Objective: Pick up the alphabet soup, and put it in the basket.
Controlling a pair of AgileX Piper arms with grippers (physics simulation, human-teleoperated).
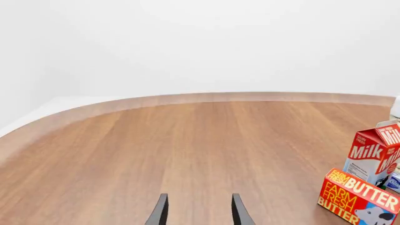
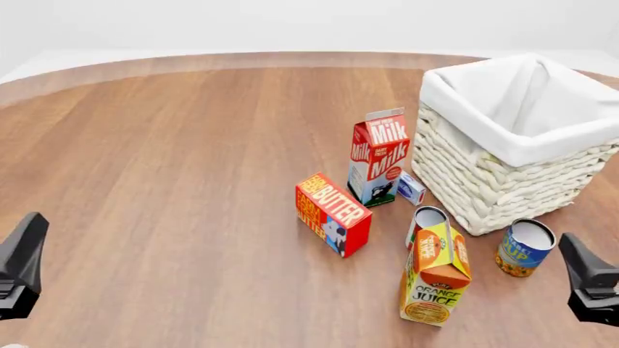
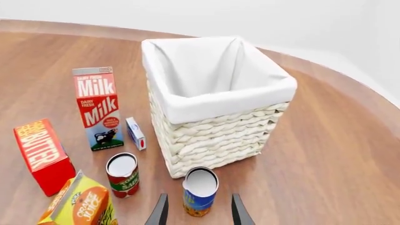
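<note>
Front view shows the alphabet soup (image 2: pixel 525 248) standing upright on the wooden tabletop (image 2: pixel 174 181), just in front of the near corner of the basket (image 2: pixel 503 174), apart from the wicker but close to it. From the right wrist view the same can (image 3: pixel 200 191) sits straight ahead of the right hand (image 3: pixel 198 212), whose two dark fingers are spread wider than the can and grip nothing. The basket (image 3: pixel 212 136) stands upright behind it, its white cloth lining folded over the rim. A red-and-white labelled can (image 2: pixel 425 222) stands to the left of the soup, with the orange juice carton (image 2: pixel 434 274) nearer the camera and partly covering it. Farther left are a butter box (image 2: pixel 332 214) and an upright milk carton (image 2: pixel 378 156), with a small blue-and-white box (image 2: pixel 411 188) between the milk and the basket. The left hand (image 1: pixel 198 211) hangs over bare wood well apart from the things, fingers parted and holding nothing.
</note>
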